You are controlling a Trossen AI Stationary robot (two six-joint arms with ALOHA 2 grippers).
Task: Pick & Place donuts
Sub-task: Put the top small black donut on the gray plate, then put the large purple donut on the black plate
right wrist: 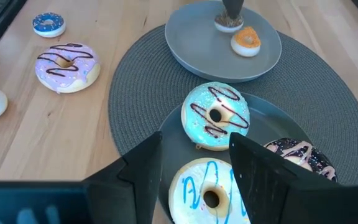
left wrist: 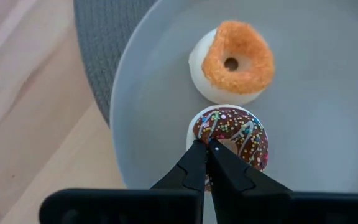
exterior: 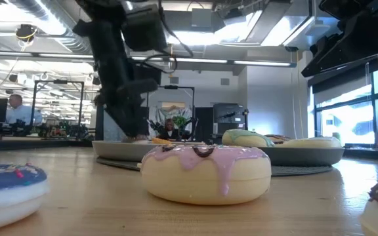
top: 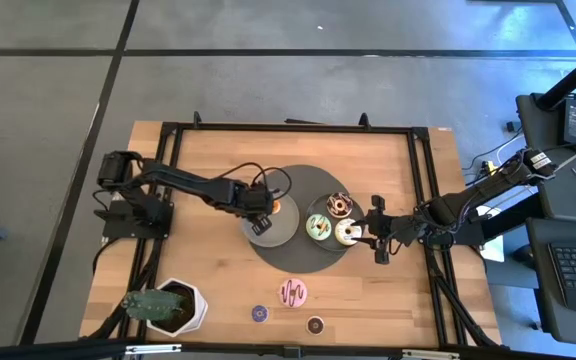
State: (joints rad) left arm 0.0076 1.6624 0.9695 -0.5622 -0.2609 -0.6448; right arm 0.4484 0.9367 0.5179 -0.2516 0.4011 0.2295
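Observation:
My left gripper (top: 260,222) is shut, pointing down over the small grey plate (top: 286,232). Its tips are on the brown sprinkled mini donut (left wrist: 232,127), which lies beside the orange mini donut (left wrist: 234,62). My right gripper (top: 373,236) is open at the right of the darker plate (right wrist: 278,121). Its fingers stand apart on either side of the cream donut (right wrist: 207,193) without touching it. Beside it on that plate lie the green donut (right wrist: 216,115) and the chocolate donut (right wrist: 300,155). The pink donut (top: 293,292), the purple mini (top: 259,314) and the dark mini (top: 315,325) rest flat on the bare wood. My left gripper comes from above, slanting down, and its fingertips (left wrist: 197,155) meet on the brown mini donut's rim (left wrist: 197,127) on the side toward the arm. The fingers hide how much of the rim lies between them. The donut lies flat on the small grey plate.
Both plates sit on a round woven grey mat (top: 303,180) at the table's middle. A potted plant in a white pot (top: 173,305) stands at the near left corner. Black frame rails (top: 288,127) run along the table's edges. Bare wood (top: 208,160) lies left of the mat.

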